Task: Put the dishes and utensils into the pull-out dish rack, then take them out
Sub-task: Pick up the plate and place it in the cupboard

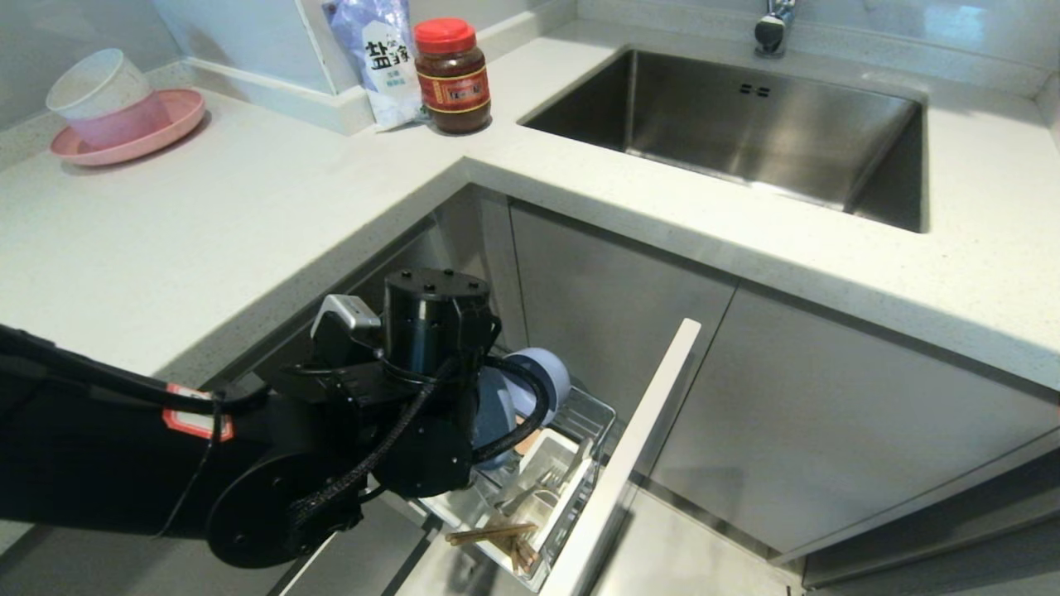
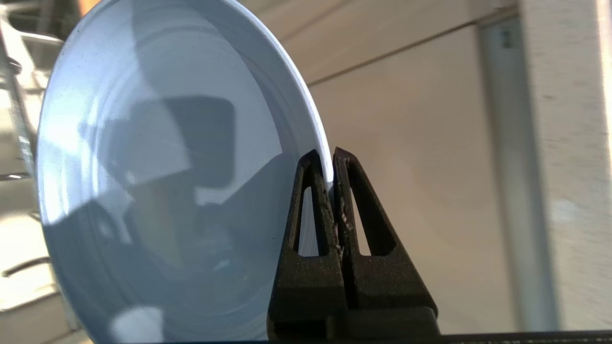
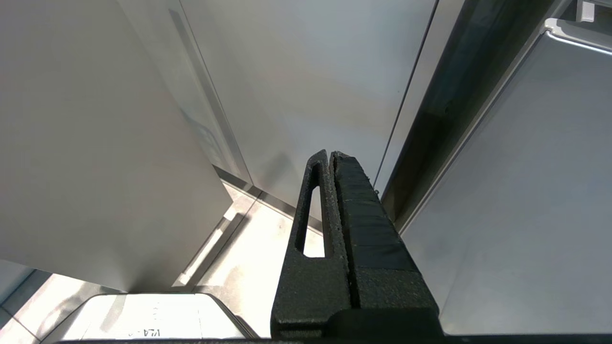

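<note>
At the upper left of the head view sit one pink plate (image 1: 137, 136) with what looks like two stacked bowls (image 1: 103, 95). Lower centre, the left gripper (image 2: 330, 165) pinches the rim of one blue plate (image 2: 162, 181) above the rack (image 1: 571, 447), beside one blue bowl (image 1: 542, 377); two chopsticks (image 1: 490, 534) lie below. The right gripper (image 3: 330, 155) is closed on nothing.

One light-blue plate (image 2: 158, 181) and one light-blue bowl (image 1: 538, 381) show. One pair of wooden chopsticks (image 1: 490, 534) lies in the one pull-out dish rack (image 1: 598, 411); the metal cutlery (image 1: 530, 490) cannot be counted. One pink plate (image 1: 132, 136), one red-lidded jar (image 1: 451, 76), one salt bag (image 1: 381, 58), one steel sink (image 1: 737, 124), one tap (image 1: 772, 25), two grippers: left gripper (image 2: 331, 167), right gripper (image 3: 330, 160).
</note>
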`<state>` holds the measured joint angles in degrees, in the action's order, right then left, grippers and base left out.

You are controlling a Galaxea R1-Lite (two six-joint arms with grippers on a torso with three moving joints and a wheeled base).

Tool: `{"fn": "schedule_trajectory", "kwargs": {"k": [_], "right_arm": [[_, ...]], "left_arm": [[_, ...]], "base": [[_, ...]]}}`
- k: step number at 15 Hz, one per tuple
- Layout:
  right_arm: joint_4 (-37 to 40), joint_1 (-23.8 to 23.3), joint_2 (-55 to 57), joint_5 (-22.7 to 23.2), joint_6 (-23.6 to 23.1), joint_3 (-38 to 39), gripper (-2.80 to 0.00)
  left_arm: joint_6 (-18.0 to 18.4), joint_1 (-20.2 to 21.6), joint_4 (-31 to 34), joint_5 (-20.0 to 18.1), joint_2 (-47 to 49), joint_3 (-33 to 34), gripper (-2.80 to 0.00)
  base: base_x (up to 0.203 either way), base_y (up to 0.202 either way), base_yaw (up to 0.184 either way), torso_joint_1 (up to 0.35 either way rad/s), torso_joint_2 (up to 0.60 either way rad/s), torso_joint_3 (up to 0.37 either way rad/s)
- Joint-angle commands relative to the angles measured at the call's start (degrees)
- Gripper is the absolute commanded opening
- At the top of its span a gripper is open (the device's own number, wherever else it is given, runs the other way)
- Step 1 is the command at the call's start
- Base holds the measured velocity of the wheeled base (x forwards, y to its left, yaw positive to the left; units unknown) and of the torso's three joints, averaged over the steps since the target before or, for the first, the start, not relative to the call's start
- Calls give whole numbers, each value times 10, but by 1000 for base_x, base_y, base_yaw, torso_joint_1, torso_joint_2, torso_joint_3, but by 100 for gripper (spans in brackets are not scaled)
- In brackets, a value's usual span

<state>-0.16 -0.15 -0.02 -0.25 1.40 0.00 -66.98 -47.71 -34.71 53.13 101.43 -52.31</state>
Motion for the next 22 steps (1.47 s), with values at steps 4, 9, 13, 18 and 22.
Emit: {"fn": "schedule_trajectory", "kwargs": {"k": [4,9,13,18,22], "right_arm": [[0,1,-2,0,0,1,-280],[0,0,-2,0,0,1,-280],[0,0,-2,0,0,1,-280],[0,0,-2,0,0,1,-280],[0,0,-2,0,0,1,-280]], "left_arm": [[-11,8,-5,-25,-19,3,-280],[-29,23,-14,-50,-3,11,-280],[-32,31,-14,-55,8,12,-280],[-43,37,-11,-55,20,13,-280],[-49,43,-11,-58,28,12,-280]], "base": [[0,0,0,0,0,0],[0,0,0,0,0,0],[0,0,0,0,0,0],[0,0,0,0,0,0],[0,0,0,0,0,0]]}}
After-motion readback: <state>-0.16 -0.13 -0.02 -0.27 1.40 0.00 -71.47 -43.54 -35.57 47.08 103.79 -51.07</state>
